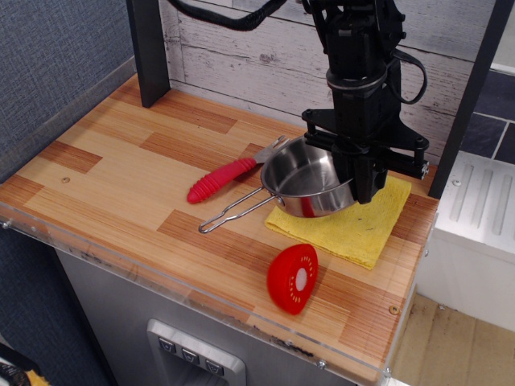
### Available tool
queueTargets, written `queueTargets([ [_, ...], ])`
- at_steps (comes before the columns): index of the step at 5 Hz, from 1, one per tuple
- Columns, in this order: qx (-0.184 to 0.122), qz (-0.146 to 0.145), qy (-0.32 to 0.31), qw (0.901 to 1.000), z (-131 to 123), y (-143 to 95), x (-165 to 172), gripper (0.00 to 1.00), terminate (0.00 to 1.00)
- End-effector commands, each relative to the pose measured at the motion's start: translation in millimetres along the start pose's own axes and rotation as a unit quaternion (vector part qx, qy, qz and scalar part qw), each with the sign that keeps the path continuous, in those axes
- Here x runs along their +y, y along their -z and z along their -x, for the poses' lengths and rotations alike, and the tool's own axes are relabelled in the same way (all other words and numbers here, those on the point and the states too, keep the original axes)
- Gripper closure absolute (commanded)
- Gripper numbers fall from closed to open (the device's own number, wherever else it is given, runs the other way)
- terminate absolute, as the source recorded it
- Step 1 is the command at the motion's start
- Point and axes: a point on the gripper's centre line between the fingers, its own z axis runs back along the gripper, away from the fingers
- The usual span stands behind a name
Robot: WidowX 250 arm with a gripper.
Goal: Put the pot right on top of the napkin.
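Pincer (pixel 360 183) gripping pot (pixel 307 180) over napkin (pixel 354 225)

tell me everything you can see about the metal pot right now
The pot is a small, shallow, round pan of shiny steel, apparently empty. Its thin wire loop handle reaches toward the front left, over the wooden counter. The pot sits over the yellow napkin, tilted slightly; whether it rests on it is unclear. The gripper grips its far right rim, jaws closed on it.
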Motion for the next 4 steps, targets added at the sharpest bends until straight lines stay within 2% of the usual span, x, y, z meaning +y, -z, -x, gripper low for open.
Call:
queueTargets([
  [1, -0.015, 0.006, 0.011, 0.9998, -2.3, -5.5, -13.8, 1.00, 0.00],
  [2, -0.009, -0.001, 0.014, 0.9999, -8.1, 1.8, -12.7, 1.00, 0.00],
  [4, -0.018, -0.001, 0.004, 0.9998, -17.6, -0.3, -5.6, 1.00, 0.00],
])
